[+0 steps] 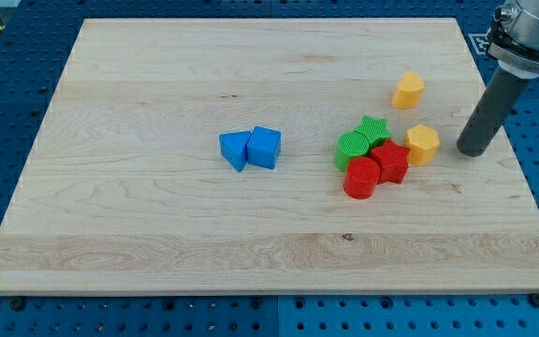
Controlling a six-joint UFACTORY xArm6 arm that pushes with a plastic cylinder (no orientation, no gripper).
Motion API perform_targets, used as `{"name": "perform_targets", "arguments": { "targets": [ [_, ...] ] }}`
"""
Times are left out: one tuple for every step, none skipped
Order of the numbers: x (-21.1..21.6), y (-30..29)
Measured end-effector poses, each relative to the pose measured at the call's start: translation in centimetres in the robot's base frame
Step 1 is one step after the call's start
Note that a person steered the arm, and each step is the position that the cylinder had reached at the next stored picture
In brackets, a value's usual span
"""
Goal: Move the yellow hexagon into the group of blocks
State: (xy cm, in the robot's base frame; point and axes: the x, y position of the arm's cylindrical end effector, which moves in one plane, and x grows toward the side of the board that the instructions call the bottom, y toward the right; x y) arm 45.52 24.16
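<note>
The yellow hexagon (423,143) already touches the red star (392,160) in the group, my tip (472,150) stands clear just right of the hexagon, no pincer exists to report, so I judge only a leftward nudge remains.

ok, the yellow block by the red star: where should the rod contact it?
No grip possible, only a push. Meet the yellow block on its right face, coming from the view's right, where my tip stands apart from it; the red star and group lie left.
</note>
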Motion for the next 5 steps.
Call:
{"name": "perform_targets", "arguments": {
  "targets": [
    [0.0,0.0],
    [1.3,0.0],
    [1.3,-1.3],
    [1.3,-2.5],
    [1.3,-2.9]
  ]
}}
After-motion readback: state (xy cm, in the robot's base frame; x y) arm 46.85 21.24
